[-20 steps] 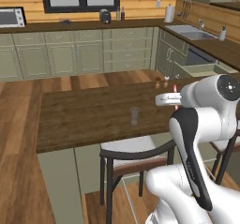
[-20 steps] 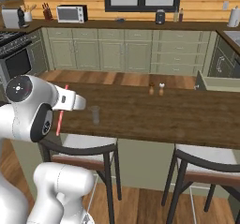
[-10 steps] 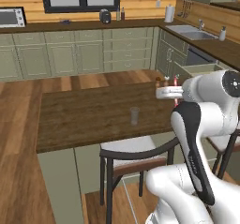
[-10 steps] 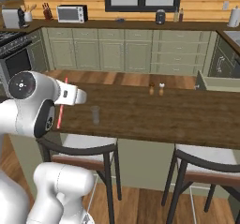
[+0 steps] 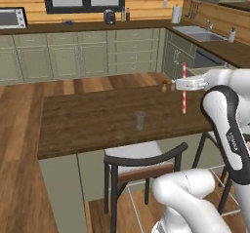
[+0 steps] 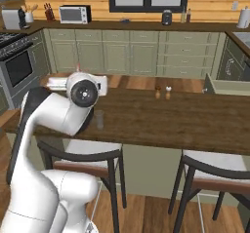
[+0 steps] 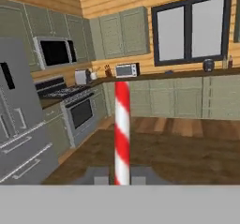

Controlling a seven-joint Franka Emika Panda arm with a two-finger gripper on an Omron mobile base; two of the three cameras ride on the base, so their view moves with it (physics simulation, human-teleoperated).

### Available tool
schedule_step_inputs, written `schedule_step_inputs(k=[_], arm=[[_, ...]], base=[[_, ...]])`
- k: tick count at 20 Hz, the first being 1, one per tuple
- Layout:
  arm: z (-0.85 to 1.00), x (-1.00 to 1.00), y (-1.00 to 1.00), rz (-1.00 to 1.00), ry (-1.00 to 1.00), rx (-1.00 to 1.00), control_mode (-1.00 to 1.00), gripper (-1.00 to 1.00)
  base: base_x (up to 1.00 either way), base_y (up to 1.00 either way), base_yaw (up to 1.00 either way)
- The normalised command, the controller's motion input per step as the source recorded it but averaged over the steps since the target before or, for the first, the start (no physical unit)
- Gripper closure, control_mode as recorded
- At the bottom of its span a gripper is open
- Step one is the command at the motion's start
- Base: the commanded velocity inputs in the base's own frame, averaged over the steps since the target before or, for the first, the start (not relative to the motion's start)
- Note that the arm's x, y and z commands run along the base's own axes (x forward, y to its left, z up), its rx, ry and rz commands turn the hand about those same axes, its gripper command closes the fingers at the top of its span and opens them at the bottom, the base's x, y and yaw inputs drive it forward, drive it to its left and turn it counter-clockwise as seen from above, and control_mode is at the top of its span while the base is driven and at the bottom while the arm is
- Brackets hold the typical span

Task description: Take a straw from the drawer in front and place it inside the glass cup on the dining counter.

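Hand view shows our gripper (image 7: pixel 121 177) closed tight on the straw (image 7: pixel 122 131), which stands straight up between the two tips. We think the straw could bump the rim of the glass cup (image 5: pixel 140 120) and knock it over if we bring it across too low. From the left base view, the cup sits on the dining counter (image 5: pixel 88 125), near the held straw but still apart from it, off to the side.

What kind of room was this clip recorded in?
A home kitchen, rendered rather than real. Sage-green cabinets run along the walls, a microwave sits on the worktop, a sink is set in the side run, and a dark wood dining counter with chairs stands in the middle.
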Motion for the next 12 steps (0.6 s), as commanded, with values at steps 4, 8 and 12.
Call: schedule_step_inputs(k=[4,8,12], arm=[[-0.03,0.81,0.06,0.48,-0.13,0.00,-1.00,1.00],[0.00,0.71,0.11,0.47,0.02,0.00,-1.00,1.00],[-0.07,0.48,0.00,0.50,0.09,0.00,-1.00,1.00]], base=[[0.00,0.00,0.00],[0.00,0.00,0.00],[0.00,0.00,0.00]])
